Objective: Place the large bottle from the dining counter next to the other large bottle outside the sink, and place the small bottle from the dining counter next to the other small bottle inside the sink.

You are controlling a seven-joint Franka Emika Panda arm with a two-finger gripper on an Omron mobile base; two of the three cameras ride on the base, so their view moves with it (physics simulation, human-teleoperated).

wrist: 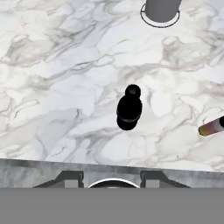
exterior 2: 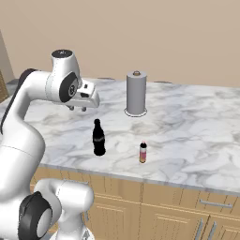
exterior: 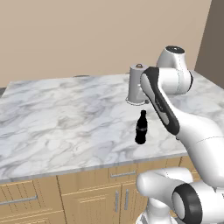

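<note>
You have the large bottle standing upright on the dining counter, close to its front edge. From the right base view, the small bottle stands upright just beside it, to its right, also near the front edge, the two apart and not touching. Farther back from that edge, behind the bottles, a grey cylinder on a round base stands on the worktop.

Your gripper hangs above the counter, clear of the marble, nearer the front edge than the large bottle and slightly to its left, touching nothing. Its jaws stand fairly narrow with nothing between them. In the hand view you look nearly straight down on the large bottle's cap and shoulders at the middle of the picture, with the small bottle at the right edge and the cylinder's base at the top.
</note>
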